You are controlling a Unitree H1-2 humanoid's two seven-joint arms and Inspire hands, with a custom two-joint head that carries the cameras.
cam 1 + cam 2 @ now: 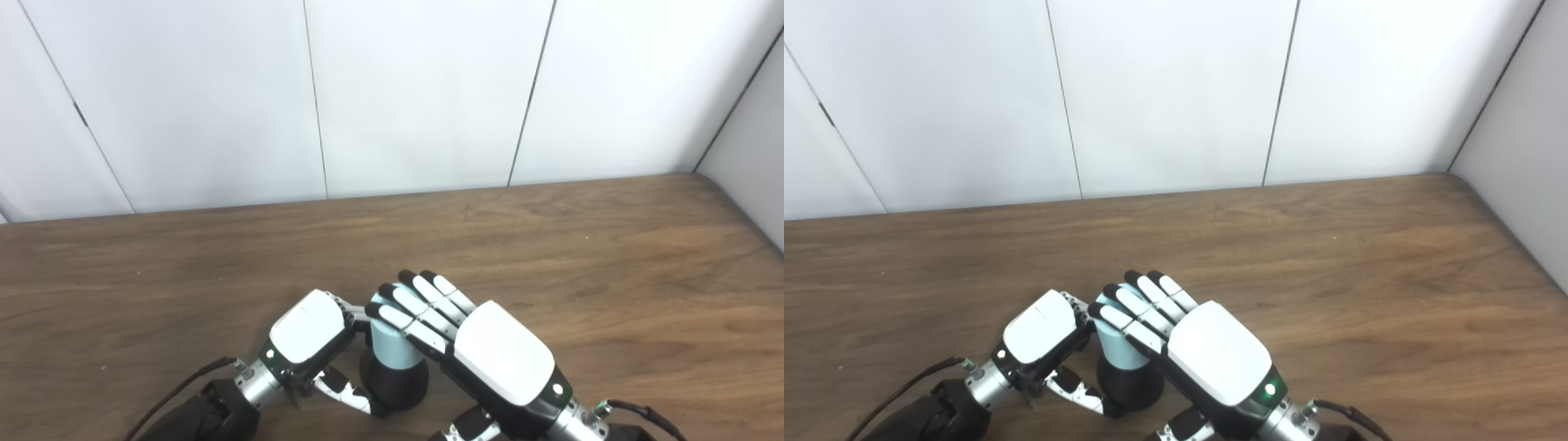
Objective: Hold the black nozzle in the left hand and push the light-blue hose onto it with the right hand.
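Observation:
The black nozzle (398,384) stands upright on the wooden table (612,275), near its front edge. The light-blue hose (391,349) sits on top of the nozzle as a short upright cylinder. My left hand (306,334) is on their left, with its thumb against the nozzle's lower left side. Its fingers curl round the back and are mostly hidden. My right hand (490,355) reaches in from the right, its fingers (410,309) straight and laid flat over the top of the hose. Its thumb hangs low, off the hose.
White wall panels (429,92) rise behind the table's far edge, and a side wall (759,153) closes off the right. Dark cables (177,389) trail from both wrists at the bottom edge.

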